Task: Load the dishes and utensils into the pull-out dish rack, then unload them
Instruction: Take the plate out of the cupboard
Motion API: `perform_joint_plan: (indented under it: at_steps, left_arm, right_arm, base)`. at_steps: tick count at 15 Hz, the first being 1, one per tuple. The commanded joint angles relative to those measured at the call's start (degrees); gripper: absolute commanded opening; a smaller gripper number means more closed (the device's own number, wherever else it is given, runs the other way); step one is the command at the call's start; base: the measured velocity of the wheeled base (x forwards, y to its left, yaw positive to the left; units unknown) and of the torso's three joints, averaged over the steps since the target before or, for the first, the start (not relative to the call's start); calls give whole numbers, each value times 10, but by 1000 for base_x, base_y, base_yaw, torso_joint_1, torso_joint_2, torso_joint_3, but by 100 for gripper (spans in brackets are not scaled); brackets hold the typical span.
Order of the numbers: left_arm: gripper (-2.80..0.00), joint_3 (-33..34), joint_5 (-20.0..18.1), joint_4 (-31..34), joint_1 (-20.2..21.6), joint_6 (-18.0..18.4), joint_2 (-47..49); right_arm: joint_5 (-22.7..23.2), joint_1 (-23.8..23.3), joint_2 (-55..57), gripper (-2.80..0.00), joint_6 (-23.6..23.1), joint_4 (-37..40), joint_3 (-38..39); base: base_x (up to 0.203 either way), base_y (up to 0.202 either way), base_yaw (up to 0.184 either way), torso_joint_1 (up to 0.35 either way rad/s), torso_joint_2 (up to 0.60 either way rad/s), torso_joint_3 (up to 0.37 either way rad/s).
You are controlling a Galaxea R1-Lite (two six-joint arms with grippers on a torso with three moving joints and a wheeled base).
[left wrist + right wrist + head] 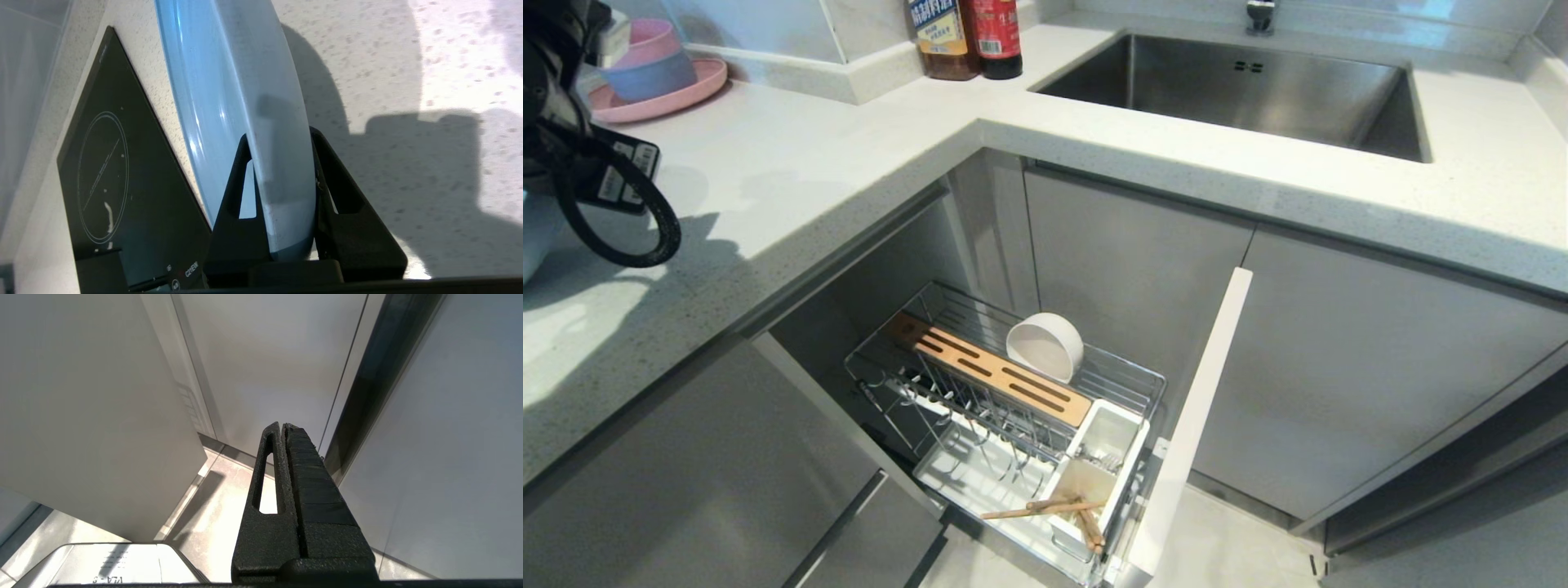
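Bowl [1045, 345] in rack [1127, 377] behind knife block [988, 369]; chopsticks [1045, 508] in front.

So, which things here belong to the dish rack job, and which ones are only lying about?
Belong to the job:
- pale blue plate, clamped in the left gripper above the countertop
- cream-white bowl in the pull-out dish rack
- chopsticks in the cutlery holder
- pink plate with stacked bowls

Just lying about:
- two bottles
- sink
- black cooktop
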Motion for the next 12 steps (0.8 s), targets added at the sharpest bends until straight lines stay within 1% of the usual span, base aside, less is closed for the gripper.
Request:
perform_joint_plan:
  at_steps: [1, 12]
  left_arm:
    - [-280, 0, 5, 3, -6, 0, 10]
    - [-280, 9, 4, 5, -17, 2, 75]
  right_arm:
    - [0, 0, 0, -280, 0, 0, 1]
    - [0, 0, 0, -280, 0, 0, 1]
  base:
    - [0, 0, 0, 0, 0, 0]
    - [0, 0, 0, 0, 0, 0]
